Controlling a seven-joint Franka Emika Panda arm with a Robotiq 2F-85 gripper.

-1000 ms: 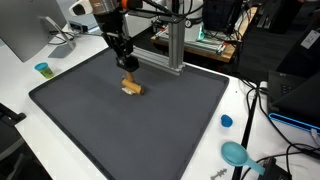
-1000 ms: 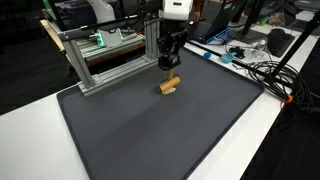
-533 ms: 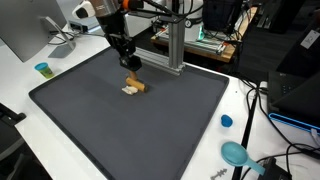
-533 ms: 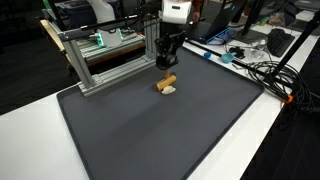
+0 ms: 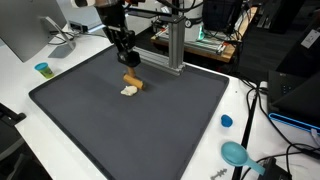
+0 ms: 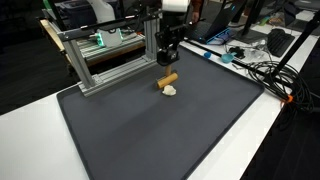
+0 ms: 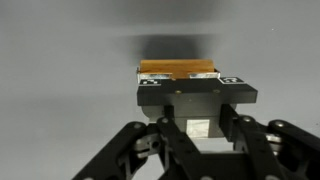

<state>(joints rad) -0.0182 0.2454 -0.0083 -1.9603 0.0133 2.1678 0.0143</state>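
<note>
the dark mat [image 5: 120, 130] covers most of the white table [image 5: 20, 100] in both exterior views; on the table's near corner, off the mat, sit a teal round thing [image 5: 236, 153] and a blue cap [image 5: 226, 121], well apart from the arm; toward the far side of the mat is the orange block [image 5: 133, 84], with a pale bit near it; the gripper [image 5: 127, 63] holds the orange block, pointing down; in the wrist view the orange block [image 7: 178, 68] shows between the black fingertips, over the grey mat; the gripper's fingers are partly open, gripping the block between them; behind the gripper an aluminium frame [image 6: 110, 55] stands at the mat's far edge; beyond it are desks with screens and cables.
</note>
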